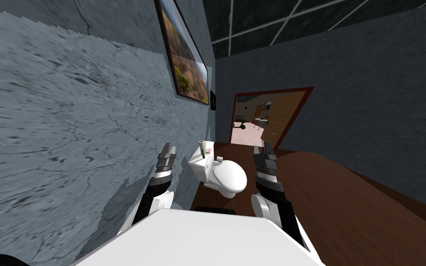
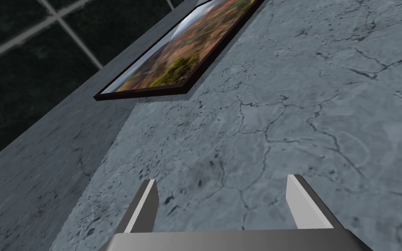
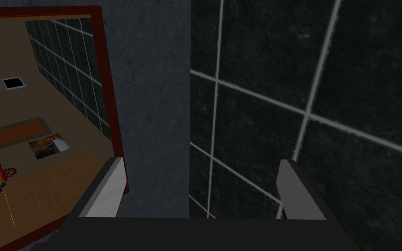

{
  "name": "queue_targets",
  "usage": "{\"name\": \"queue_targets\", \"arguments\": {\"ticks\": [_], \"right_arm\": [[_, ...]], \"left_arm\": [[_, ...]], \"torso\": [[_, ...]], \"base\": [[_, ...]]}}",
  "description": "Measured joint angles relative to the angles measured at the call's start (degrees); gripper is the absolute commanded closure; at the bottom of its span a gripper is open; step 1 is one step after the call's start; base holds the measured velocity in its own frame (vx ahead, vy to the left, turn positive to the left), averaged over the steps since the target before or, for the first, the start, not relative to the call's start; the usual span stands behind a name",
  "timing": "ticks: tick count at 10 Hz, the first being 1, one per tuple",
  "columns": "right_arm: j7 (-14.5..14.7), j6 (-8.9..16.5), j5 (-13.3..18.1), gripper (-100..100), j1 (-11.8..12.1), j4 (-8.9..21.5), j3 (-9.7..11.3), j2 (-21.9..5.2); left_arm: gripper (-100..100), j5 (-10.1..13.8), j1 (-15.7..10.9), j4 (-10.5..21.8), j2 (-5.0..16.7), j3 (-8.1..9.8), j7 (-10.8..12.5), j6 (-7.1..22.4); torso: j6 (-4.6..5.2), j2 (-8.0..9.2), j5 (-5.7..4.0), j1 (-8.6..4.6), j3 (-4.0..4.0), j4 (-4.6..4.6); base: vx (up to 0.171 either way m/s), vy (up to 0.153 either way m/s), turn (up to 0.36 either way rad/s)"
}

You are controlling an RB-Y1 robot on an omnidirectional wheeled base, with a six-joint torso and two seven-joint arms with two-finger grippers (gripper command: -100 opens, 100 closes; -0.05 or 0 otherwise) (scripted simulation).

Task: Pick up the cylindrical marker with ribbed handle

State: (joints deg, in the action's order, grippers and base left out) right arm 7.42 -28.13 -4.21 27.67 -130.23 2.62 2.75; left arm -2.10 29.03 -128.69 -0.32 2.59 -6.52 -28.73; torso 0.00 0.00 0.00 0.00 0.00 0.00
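Observation:
A thin brownish marker rests on the tank lid of a white toilet, leaning by a small paper roll; its handle is too small to read. My left gripper hangs open to the left of the tank, close to the grey wall, holding nothing. My right gripper stands open to the right of the toilet bowl, also holding nothing. Both are raised at about the tank's height and apart from the marker.
A cracked grey wall with a framed landscape picture runs close along my left. A small pink-and-white box lies on the tank too. Brown floor stretches right, and an open red-framed doorway lies beyond the toilet.

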Motion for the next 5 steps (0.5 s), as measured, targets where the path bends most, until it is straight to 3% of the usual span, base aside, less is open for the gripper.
{"name": "queue_targets", "arguments": {"ticks": [5], "right_arm": [[0.00,0.00,0.00,0,0.00,0.00,0.00,0.00]], "left_arm": [[-100,-1.76,-0.64,2.61,5.86,0.48,-1.82,0.43]], "torso": [[0.00,-0.09,-0.02,-0.11,-0.05,-0.02]], "base": [[0.019,-0.035,-0.019]]}}
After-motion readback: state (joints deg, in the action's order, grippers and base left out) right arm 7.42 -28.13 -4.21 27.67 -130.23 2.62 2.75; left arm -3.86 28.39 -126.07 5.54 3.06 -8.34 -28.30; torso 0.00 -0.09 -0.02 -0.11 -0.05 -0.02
